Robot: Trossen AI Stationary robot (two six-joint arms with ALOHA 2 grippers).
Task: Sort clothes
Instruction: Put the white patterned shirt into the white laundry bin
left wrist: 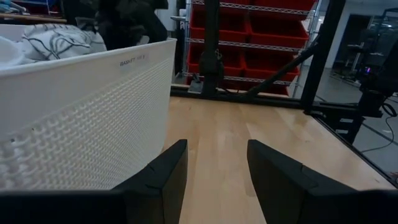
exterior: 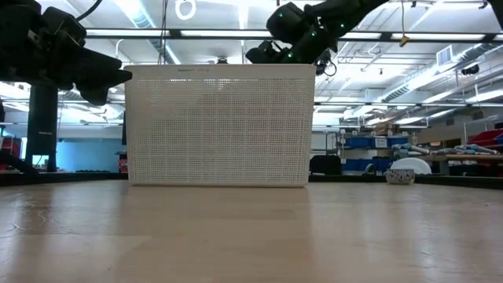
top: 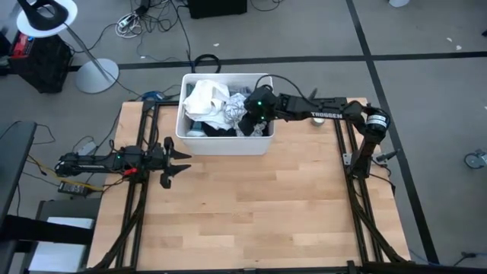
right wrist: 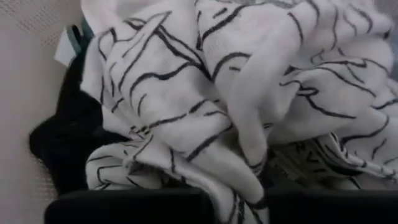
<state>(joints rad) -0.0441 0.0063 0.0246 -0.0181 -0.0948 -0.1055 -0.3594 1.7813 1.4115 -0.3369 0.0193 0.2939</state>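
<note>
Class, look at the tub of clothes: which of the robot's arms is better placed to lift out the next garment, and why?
Probably the right. The right gripper is already down inside the white tub, jaws shut against the white patterned garment. The left gripper waits open over bare table, outside the tub.

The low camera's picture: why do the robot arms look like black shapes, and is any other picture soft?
Low view: bright ceiling lights behind backlight the arms into silhouettes above the white perforated plastic tub. Right wrist view: the white black-lined fabric garment is so near it looks soft.
</note>
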